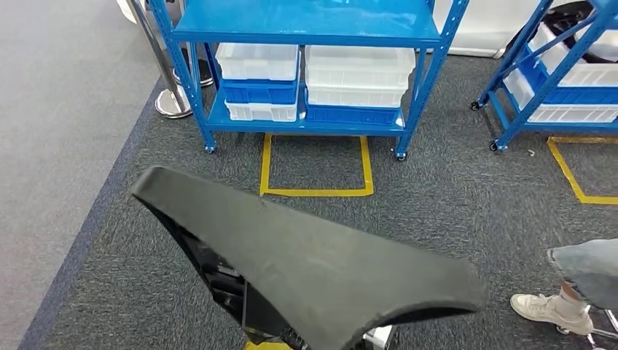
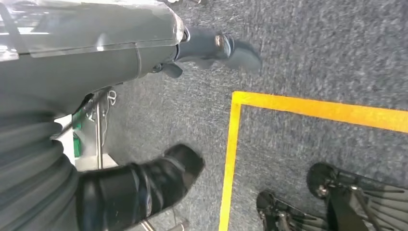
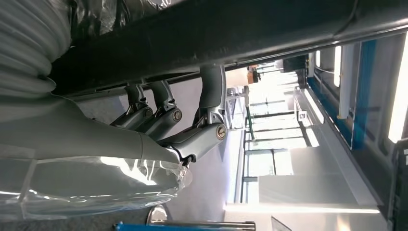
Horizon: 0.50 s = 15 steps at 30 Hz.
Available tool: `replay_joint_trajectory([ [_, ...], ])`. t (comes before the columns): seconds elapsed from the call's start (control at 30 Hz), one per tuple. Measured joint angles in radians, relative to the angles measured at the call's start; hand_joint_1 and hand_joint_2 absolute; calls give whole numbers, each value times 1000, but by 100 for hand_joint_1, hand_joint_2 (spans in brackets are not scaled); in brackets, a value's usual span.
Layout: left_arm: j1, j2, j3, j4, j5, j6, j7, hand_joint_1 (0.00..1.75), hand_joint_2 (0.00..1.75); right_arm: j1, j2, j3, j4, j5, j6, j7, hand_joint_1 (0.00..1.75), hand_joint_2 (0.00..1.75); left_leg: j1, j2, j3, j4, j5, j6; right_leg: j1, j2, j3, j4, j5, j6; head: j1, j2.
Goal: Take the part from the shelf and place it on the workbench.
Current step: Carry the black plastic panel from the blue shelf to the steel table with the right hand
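A big black curved part (image 1: 313,262) hangs low and wide across the head view, above the grey carpet, and it hides both arms beneath it. In the right wrist view the same part (image 3: 240,33) runs as a dark bar. My right hand (image 3: 178,125) holds it, the fingers (image 3: 211,96) reaching up against its underside. My left hand (image 2: 120,53) is over the carpet, its fingers (image 2: 216,48) stretched out and its thumb (image 2: 159,180) well apart from them, with nothing between.
A blue shelf (image 1: 306,29) with white bins (image 1: 357,73) stands ahead, behind a yellow tape square (image 1: 317,191). A second blue shelf (image 1: 561,80) is at the right. A person's leg and shoe (image 1: 554,306) are close on the right, a chrome post base (image 1: 171,106) far left.
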Motion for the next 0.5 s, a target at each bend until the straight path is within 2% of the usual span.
replay_joint_trajectory([
  [0.03,1,0,-3,0,-1,2,1,0,175,4,0,0,-2,2,-1,-1,175,175,3,-1,-5,1,-3,-5,0,-1,-7,-3,13,-6,1,0],
  [0.07,2,-1,-6,0,-2,3,2,0,175,8,0,0,-3,5,-2,-2,175,175,5,-3,-11,15,-26,-10,-2,-3,-15,-5,24,-13,1,0],
  [0.1,4,-1,-8,0,-2,5,3,0,175,11,0,0,-5,9,-3,-3,175,175,6,-5,-22,49,-68,-13,-3,-4,-25,-6,36,-19,1,0],
  [0.17,6,-3,-11,1,-3,6,5,0,175,15,0,0,-8,19,-10,-6,175,175,7,-6,-49,168,-163,-19,-2,-5,-49,2,51,-26,-1,0],
  [0.2,7,-4,-12,1,-3,6,6,0,175,18,0,0,-10,24,-13,-8,175,175,8,-6,-60,230,-186,-22,-1,-6,-63,9,57,-26,-1,0],
  [0.23,8,-4,-12,1,-3,6,6,0,175,20,0,0,-10,27,-15,-10,175,175,8,-6,-62,270,-186,-24,-1,-6,-78,17,61,-24,-1,0],
  [0.27,8,-4,-12,1,-3,6,6,0,175,21,0,0,-10,29,-16,-11,175,175,8,-6,-47,275,-168,-26,-1,-6,-92,28,64,-23,-1,0],
  [0.3,7,-4,-13,1,-3,7,6,0,175,22,0,0,-10,31,-16,-12,175,175,8,-6,-12,241,-144,-25,-2,-6,-103,39,65,-21,-1,0],
  [0.33,7,-3,-13,1,-4,7,6,0,175,23,0,0,-11,32,-17,-13,175,175,8,-6,34,178,-130,-23,-3,-6,-113,50,65,-20,-2,0],
  [0.37,7,-2,-13,1,-4,7,6,0,175,23,0,0,-14,35,-17,-14,175,175,7,-6,81,111,-129,-20,-2,-6,-122,61,64,-18,-2,0],
  [0.4,7,-2,-13,1,-4,8,7,0,175,23,0,0,-17,37,-18,-15,175,175,6,-6,114,59,-135,-16,-1,-6,-129,69,64,-14,-2,0],
  [0.43,7,-1,-13,1,-4,8,7,0,175,23,0,0,-19,40,-19,-16,175,175,4,-7,131,28,-145,-12,1,-6,-134,75,64,-10,-1,0],
  [0.5,6,-1,-13,1,-4,8,9,0,175,24,0,0,-23,43,-18,-17,175,175,4,-6,134,14,-146,-2,3,-5,-141,80,67,0,-1,0],
])
